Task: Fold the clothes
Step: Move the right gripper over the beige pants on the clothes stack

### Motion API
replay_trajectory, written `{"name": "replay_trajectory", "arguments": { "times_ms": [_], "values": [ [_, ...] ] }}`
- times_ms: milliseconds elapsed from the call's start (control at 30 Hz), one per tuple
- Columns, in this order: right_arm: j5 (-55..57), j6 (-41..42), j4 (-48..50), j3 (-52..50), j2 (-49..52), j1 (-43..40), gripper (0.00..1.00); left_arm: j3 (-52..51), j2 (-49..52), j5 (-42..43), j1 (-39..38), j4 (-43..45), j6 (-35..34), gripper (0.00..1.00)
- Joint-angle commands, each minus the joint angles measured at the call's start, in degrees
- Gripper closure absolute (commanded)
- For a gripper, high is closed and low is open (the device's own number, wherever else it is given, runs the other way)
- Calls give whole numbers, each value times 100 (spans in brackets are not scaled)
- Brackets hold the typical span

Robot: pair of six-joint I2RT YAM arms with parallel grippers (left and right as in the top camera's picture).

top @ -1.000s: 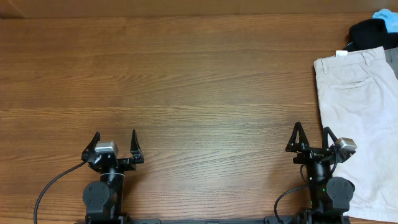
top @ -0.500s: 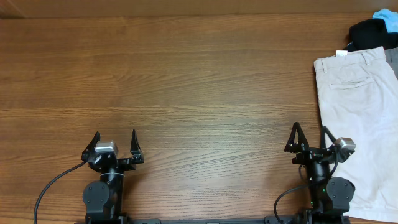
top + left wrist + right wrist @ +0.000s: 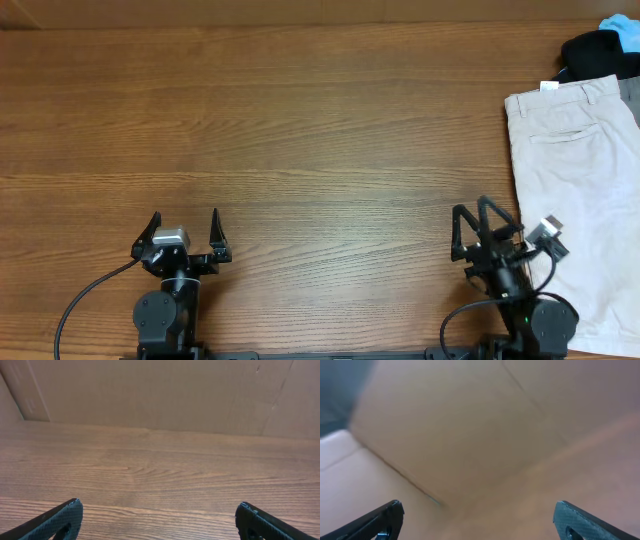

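A brown wooden table (image 3: pixel 300 120) fills the overhead view. Pale beige shorts (image 3: pixel 585 190) lie flat along its right edge, waistband toward the far edge. At the near edge, the left gripper (image 3: pixel 185 215) and right gripper (image 3: pixel 477 507) each have jaws spread apart, holding nothing. A dark garment (image 3: pixel 595 52) and a blue item (image 3: pixel 625 30) sit in the far right corner.

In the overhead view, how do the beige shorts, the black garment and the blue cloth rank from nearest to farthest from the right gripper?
From the right gripper:
1. beige shorts, just to its right.
2. black garment, beyond the shorts' waistband.
3. blue cloth, in the far right corner.
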Motion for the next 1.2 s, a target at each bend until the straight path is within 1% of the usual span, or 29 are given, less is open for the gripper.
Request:
{"name": "replay_trajectory", "arguments": {
  "times_ms": [0,100,167,300,400,433,500,567,633,767,800,867,900,1000,1100,1167],
  "values": [
    [160,-179,334,223,-66,28,0,-20,-50,31,66,4,87,0],
    [544,-741,155,748,96,28,0,-20,-50,31,66,4,87,0],
    [752,-1246,-155,1233,433,28,0,-20,-50,31,66,4,87,0],
    [914,-2164,-673,2345,1641,28,0,-20,-50,31,66,4,87,0],
    [1021,-2776,-1132,3370,2909,26,0,-20,-50,31,66,4,87,0],
    [1187,-3062,-1482,3866,3517,28,0,-20,-50,31,66,4,87,0],
    [1519,-3392,-2109,4566,4339,28,0,-20,-50,31,66,4,87,0],
    [2083,-3755,-3069,5530,5451,28,0,-20,-50,31,66,4,87,0],
    [2750,-3884,-4044,6487,6551,26,0,-20,-50,31,66,4,87,0],
    [3576,-3884,-5484,7978,8225,26,0,-20,-50,31,66,4,87,0],
    [3676,-3882,-5687,8236,8526,26,0,-20,-50,31,66,4,87,0],
    [3650,-3882,-5908,8649,9097,28,0,-20,-50,31,66,4,87,0],
    [3654,-3891,-5882,8738,9287,28,0,-20,-50,31,66,4,87,0],
    [3711,-4266,-5672,8800,9774,28,0,-20,-50,31,66,4,87,0],
    [4413,-4325,-5619,8800,10397,28,0,-20,-50,31,66,4,87,0],
    [4577,-4328,-5552,8800,10703,28,1,-20,-50,31,66,4,87,0]
  ]
}}
